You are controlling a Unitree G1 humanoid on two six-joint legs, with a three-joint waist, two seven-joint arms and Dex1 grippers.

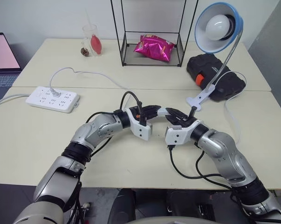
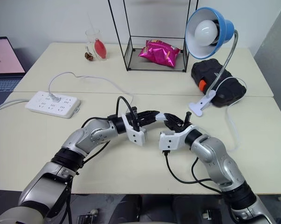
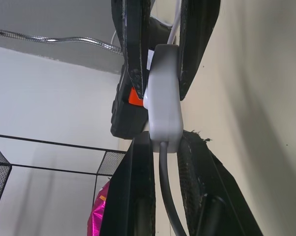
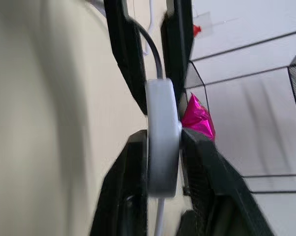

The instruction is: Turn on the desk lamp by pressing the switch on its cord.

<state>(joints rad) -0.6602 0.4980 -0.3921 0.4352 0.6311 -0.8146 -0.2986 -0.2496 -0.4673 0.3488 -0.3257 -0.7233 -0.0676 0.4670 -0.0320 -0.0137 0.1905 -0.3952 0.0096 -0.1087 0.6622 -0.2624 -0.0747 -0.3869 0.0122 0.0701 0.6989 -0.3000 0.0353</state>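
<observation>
Switch [image 1: 162, 111] mid-counter [image 1: 47, 154], between left hand [image 1: 155, 110] and right hand [image 1: 172, 113]. Desk lamp [image 1: 218, 27] right rear; power strip [image 1: 52, 99] left; snack bag [image 1: 154, 47] in wire rack [image 1: 152, 56] behind.

An office or lab workspace: 2 pale desks [image 1: 42, 154] pushed together against a plain white wall, with a laptop [image 1: 1, 60], a white power strip [image 1: 53, 99] and a black wire shelf [image 1: 152, 32].

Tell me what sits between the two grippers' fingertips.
The switch: left gripper and right gripper clamp it from opposite ends, as both wrist views show.
</observation>
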